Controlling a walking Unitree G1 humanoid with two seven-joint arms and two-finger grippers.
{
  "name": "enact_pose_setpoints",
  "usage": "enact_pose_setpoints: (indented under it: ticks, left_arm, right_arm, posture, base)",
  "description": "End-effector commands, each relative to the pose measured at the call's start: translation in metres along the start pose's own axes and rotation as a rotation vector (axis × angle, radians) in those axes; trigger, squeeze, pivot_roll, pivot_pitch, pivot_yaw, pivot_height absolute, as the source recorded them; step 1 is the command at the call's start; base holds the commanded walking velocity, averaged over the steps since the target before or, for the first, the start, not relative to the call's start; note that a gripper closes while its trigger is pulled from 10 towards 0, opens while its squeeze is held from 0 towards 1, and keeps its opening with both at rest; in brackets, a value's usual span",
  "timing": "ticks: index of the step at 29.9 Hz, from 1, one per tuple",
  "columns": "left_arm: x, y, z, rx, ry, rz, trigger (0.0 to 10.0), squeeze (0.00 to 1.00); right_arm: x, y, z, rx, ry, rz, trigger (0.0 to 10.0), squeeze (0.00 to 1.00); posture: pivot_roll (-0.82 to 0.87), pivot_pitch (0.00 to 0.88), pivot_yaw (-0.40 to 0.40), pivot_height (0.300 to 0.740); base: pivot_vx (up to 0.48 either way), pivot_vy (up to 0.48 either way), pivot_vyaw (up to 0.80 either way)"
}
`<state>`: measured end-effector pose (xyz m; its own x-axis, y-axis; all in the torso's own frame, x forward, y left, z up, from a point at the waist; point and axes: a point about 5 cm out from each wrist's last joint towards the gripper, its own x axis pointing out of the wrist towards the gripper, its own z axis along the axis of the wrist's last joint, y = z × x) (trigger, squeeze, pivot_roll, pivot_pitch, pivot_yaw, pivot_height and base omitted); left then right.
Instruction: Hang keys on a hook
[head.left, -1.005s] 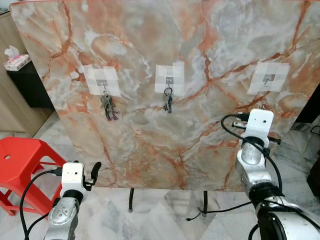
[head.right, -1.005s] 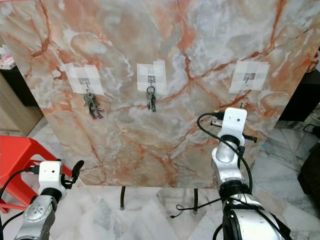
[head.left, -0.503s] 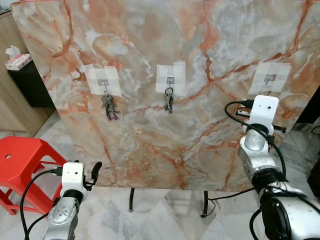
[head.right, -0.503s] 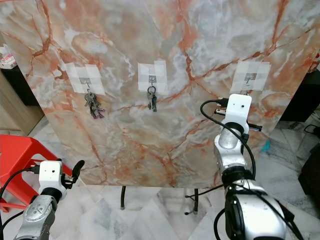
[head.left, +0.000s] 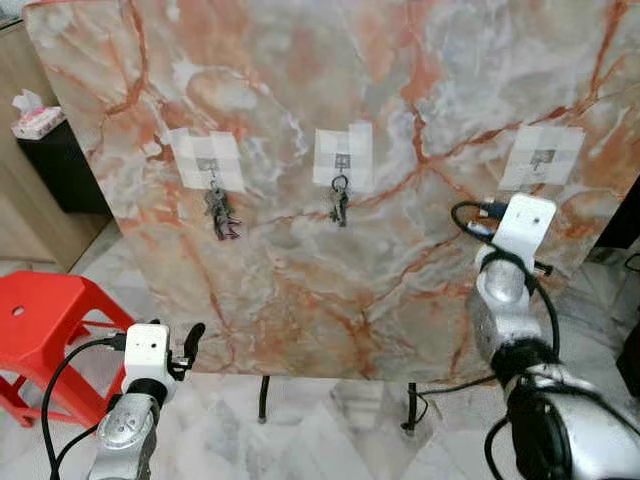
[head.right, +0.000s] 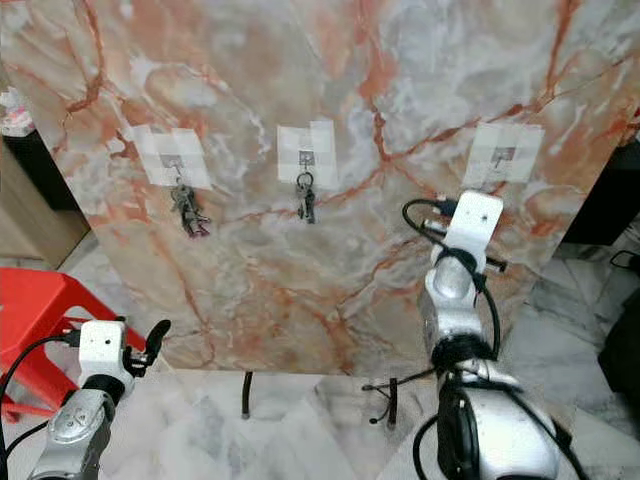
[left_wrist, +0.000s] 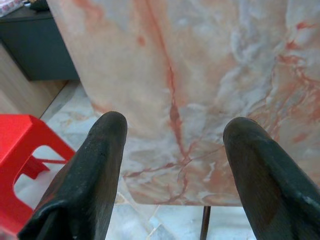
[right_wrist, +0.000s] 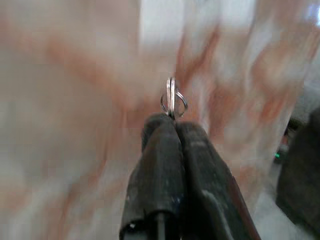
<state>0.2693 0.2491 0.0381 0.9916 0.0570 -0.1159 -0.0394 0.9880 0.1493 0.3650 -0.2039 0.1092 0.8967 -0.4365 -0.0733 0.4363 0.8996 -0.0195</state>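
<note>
Keys on a thin metal split ring (right_wrist: 173, 99) are pinched between the two closed black fingers of the right tool (right_wrist: 172, 131), the ring standing edge-on just above the fingertips, close to the board. Marble-patterned board (head.left: 330, 280): a glossy upright slab, grey-white with orange-red veins, standing on thin dark legs. From left to right it carries three small metal hooks, each on a square patch of pale tape. Left hook (head.left: 210, 166) holds a dark key bunch (head.left: 219, 214); middle hook (head.left: 341, 162) holds a smaller bunch (head.left: 339, 203); right hook (head.left: 541, 158) is bare. Left tool (left_wrist: 172, 145) hangs low before the board's lower edge, its rounded matte fingers spread apart. Red plastic stool (head.left: 45, 320) stands on the polished marble floor (head.left: 330, 430) at far left.
</note>
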Motion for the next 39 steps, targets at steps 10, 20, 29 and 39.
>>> enact_pose_setpoints:
  ticks: [10, 20, 29, 39]
  left_arm:
    - [-0.001, -0.001, 0.000, 0.008, 0.005, -0.019, 10.0, 0.00]
    - [0.013, -0.011, 0.028, 0.014, -0.076, -0.130, 10.0, 0.00]
    - [0.019, -0.041, 0.052, 0.031, -0.115, -0.342, 10.0, 0.00]
    - [0.015, -0.070, 0.062, 0.042, -0.099, -0.554, 10.0, 0.00]
  right_arm:
    - [-0.048, -0.034, -0.111, -0.452, 0.459, 0.363, 10.0, 0.00]
    - [-0.036, -0.021, -0.084, -0.885, 0.435, 0.865, 10.0, 0.00]
    - [-0.038, 0.015, -0.046, -1.050, 0.289, 1.198, 10.0, 0.00]
    - [-0.047, 0.030, -0.021, -1.148, 0.201, 1.377, 10.0, 0.00]
  posture:
    - [0.16, 0.000, -0.003, 0.740]
    - [0.16, 0.000, -0.010, 0.740]
    - [0.17, 0.000, -0.014, 0.740]
    - [0.17, 0.000, -0.008, 0.740]
  base:
    - [0.000, 0.000, 0.00]
    - [0.000, 0.000, 0.00]
    - [0.000, 0.000, 0.00]
    - [0.000, 0.000, 0.00]
